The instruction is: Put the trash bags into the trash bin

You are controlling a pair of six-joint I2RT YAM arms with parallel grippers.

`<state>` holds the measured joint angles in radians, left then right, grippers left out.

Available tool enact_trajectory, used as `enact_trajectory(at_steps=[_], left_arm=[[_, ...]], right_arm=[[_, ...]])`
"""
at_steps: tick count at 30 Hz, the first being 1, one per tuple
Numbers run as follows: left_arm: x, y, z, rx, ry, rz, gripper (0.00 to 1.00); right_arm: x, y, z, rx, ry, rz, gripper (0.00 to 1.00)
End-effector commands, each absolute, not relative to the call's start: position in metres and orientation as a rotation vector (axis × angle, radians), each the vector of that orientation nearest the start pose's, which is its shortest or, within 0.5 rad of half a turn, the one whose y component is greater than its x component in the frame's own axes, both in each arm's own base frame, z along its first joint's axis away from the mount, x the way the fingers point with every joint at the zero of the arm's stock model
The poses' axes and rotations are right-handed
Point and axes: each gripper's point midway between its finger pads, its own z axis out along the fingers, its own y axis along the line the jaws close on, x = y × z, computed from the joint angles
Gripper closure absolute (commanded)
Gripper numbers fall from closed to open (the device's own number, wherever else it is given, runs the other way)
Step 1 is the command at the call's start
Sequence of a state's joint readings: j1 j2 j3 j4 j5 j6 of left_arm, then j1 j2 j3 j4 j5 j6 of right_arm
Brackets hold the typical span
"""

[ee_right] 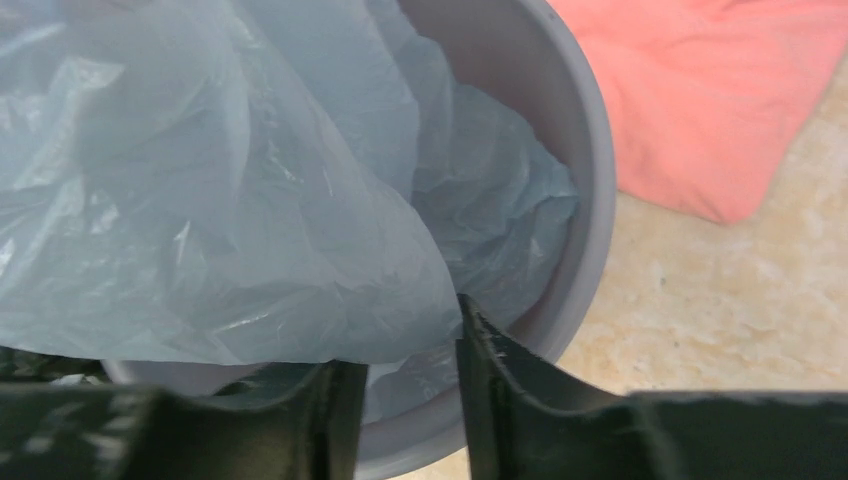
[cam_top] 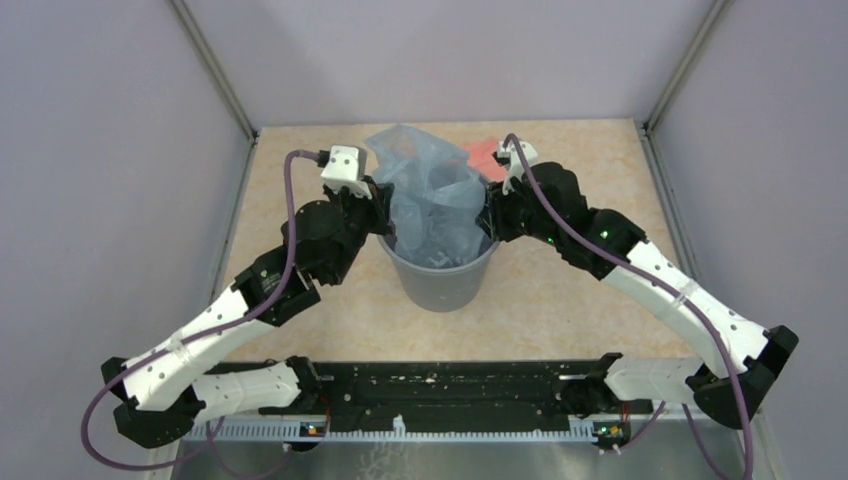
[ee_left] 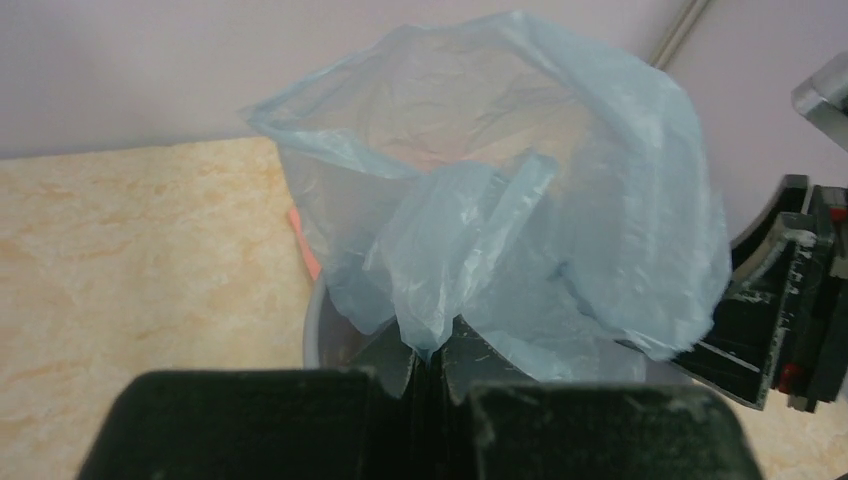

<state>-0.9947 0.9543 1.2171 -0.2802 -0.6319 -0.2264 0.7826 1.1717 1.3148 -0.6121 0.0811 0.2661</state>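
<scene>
From above, you see the bag [cam_top: 430,190] bunched in the bin [cam_top: 442,285], its lower part inside and its top standing well above the rim. The left gripper [cam_top: 386,230] and right gripper [cam_top: 490,222] flank the bin, their tips half lost against the film. A pink cloth [cam_top: 480,155] peeks out behind the bin, mostly hidden.

On your left wrist view, the fingers [ee_left: 480,410] are pinched tight on a fold of bag just above the bin's rim.

On your right wrist view, the fingers [ee_right: 500,380] stand narrowly apart over the bin's rim, with film draped across one.
</scene>
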Motion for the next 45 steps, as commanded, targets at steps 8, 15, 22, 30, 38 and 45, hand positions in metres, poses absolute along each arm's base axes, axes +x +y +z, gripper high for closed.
enact_trajectory(at_steps=[8,15,22,30,38,45], left_arm=[[0.276,-0.206,0.358,0.095,1.779,-0.477,1.0],[0.273,-0.213,0.37,0.112,1.768,-0.529,1.0],[0.267,-0.22,0.374,0.144,1.77,-0.577,1.0],[0.257,-0.219,0.389,0.159,1.758,-0.624,1.0],[0.24,-0.217,0.397,0.188,1.77,-0.689,1.0],[0.225,-0.193,0.392,0.158,1.831,-0.64,1.0]], right_arm=[[0.25,0.242,0.339,-0.492,1.886,0.556,0.41],[0.223,0.258,0.381,-0.618,1.766,0.57,0.31],[0.204,0.286,0.411,-0.699,1.707,0.585,0.31],[0.201,0.31,0.399,-0.71,1.775,0.556,0.34],[0.222,0.313,0.398,-0.582,1.798,0.482,0.37],[0.247,0.294,0.408,-0.493,1.781,0.289,0.87]])
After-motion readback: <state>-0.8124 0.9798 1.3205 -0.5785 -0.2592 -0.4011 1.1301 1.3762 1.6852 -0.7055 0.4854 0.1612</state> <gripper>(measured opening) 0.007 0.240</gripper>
